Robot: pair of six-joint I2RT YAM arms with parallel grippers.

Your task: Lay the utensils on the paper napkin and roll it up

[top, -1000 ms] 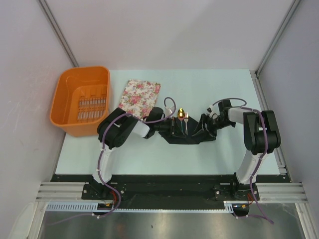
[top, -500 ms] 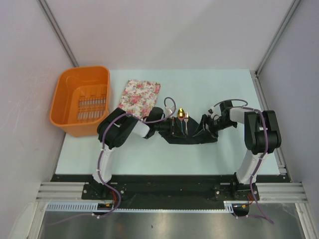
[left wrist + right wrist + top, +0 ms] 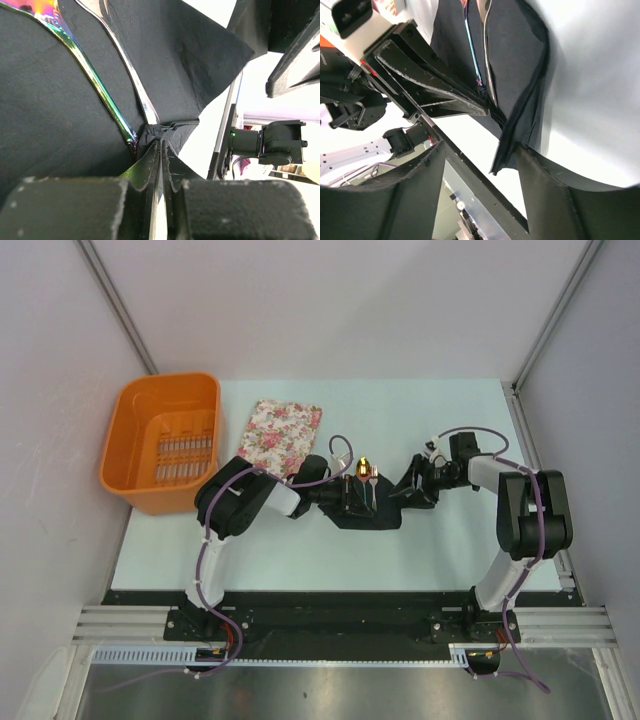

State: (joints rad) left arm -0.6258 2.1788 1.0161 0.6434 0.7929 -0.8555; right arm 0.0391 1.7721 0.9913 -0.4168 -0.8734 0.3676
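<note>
Centre of the top view: the utensils (image 3: 368, 485) lie on the napkin (image 3: 375, 518). The left gripper (image 3: 159, 145) is clenched on its edge. The right gripper (image 3: 480, 149) gapes around the folded flap (not pinching). Best to carry the flap snugly over the handles while the left anchors.

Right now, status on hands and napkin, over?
Left hand shut on the paper napkin. Right hand open at its folded edge. Utensils lie on it. Floral cloth apart.

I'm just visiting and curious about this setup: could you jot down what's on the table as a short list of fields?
Left gripper: shut, pinching the paper napkin
Right gripper: open, at the napkin's raised right fold
Utensils: lying on the napkin
Floral cloth: flat, left of the napkin
Orange basket: far left
</note>
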